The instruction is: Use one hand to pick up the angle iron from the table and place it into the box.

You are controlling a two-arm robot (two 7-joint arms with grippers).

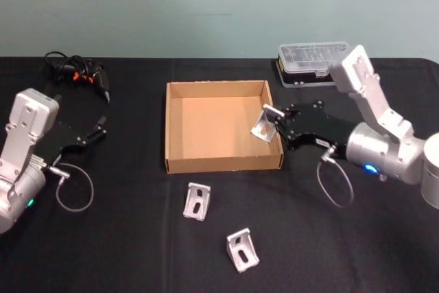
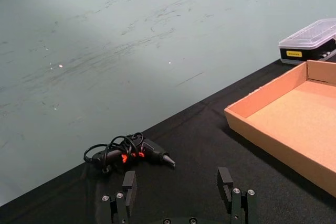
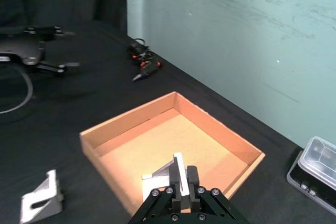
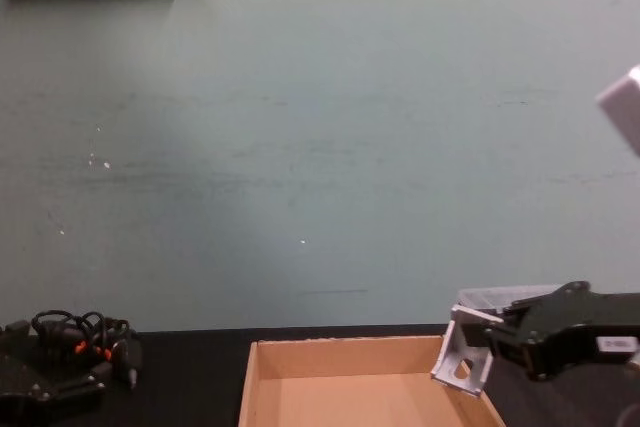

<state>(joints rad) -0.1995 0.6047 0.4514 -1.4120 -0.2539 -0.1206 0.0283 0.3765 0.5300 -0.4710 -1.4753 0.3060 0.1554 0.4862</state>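
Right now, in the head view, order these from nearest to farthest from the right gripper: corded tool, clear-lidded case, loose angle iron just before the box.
1. The clear-lidded case, just behind the right gripper, far right side.
2. The loose angle iron, lying in front of the box.
3. The corded tool, far left corner.

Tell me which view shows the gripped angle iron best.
The chest view: the angle iron shows clearest in the right gripper over the box. The head view shows it smaller; in the right wrist view the fingers partly cover it.
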